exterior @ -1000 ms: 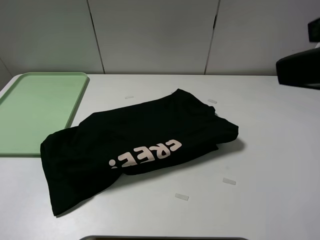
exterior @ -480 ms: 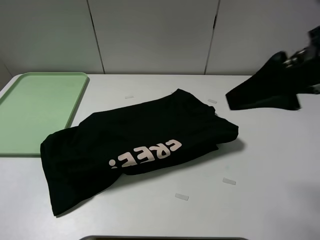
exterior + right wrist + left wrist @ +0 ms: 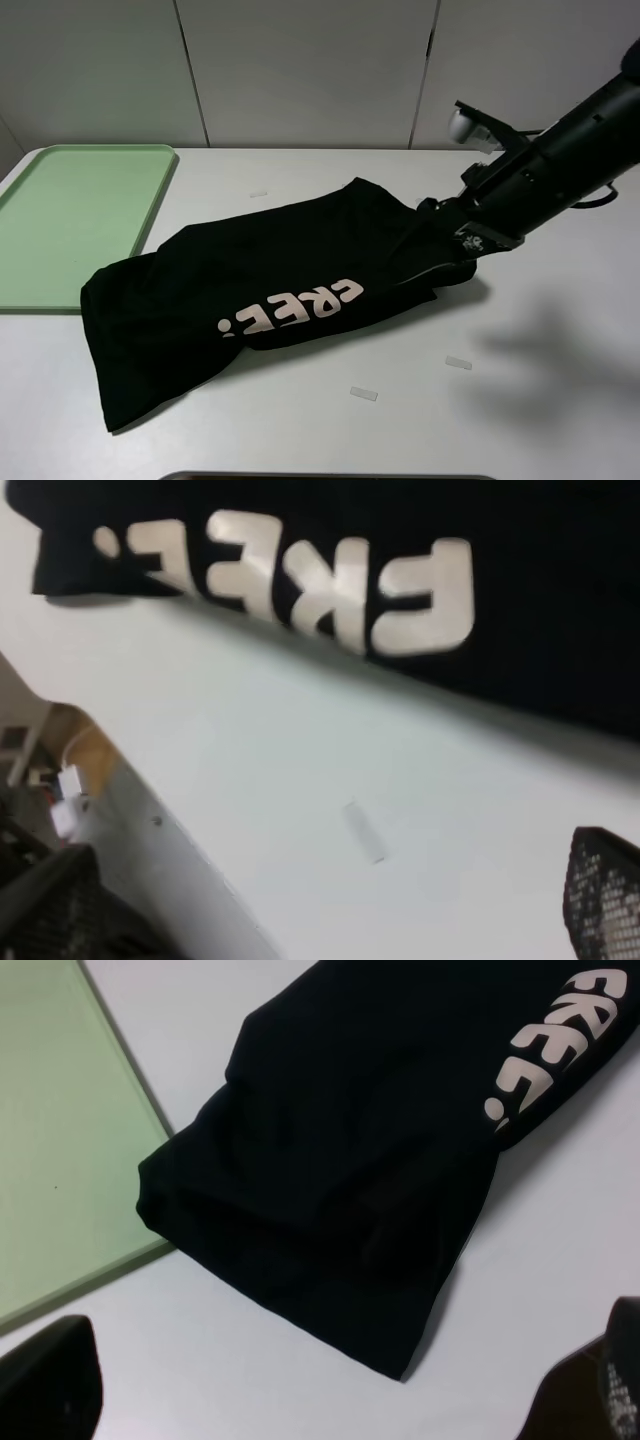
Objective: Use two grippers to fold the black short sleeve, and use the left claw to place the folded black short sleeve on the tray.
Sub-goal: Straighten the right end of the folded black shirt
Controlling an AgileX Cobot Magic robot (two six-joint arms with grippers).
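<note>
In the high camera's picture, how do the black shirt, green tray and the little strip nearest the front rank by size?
1. black shirt
2. green tray, though the picture's left edge cuts it off
3. little strip, by far smallest

Small tape strips [image 3: 364, 394] dot the white table [image 3: 560, 400] before panelled wall [image 3: 300, 70].
</note>
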